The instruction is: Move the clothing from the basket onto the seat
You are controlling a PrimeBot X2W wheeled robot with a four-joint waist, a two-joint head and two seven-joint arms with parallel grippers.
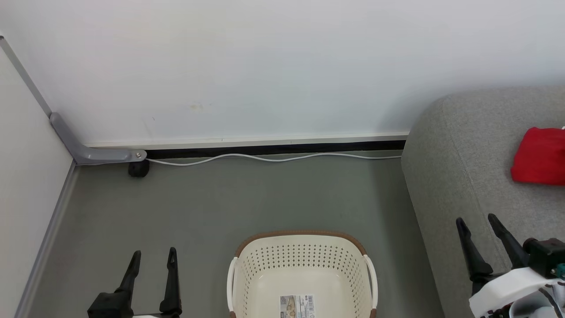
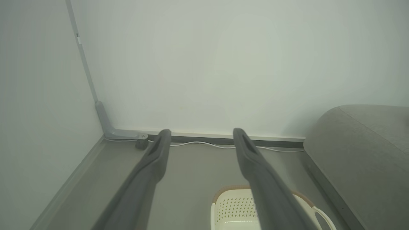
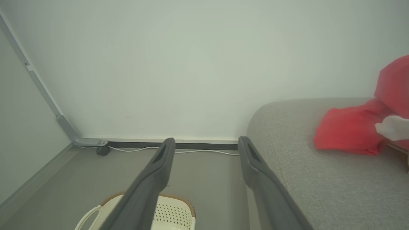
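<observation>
the right tool [image 3: 206, 143] hangs with its two dark fingers spread wide and nothing between them. below its left finger sits the cream basket [image 3: 174, 212] on the grey floor [image 3: 207, 179]. to the right, red clothing [image 3: 348, 131] lies bunched on the grey seat [image 3: 319, 185]. a white cable [image 3: 198, 151] runs along the wall [image 3: 191, 64] base.

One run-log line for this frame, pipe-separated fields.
clothing: on seat | basket: visible part empty | left gripper: open, empty | right gripper: open, empty

Head camera looks down on basket [image 1: 300, 258] and seat [image 1: 463, 168]; both wrist cameras face wall [image 1: 265, 66], sharing both.
</observation>
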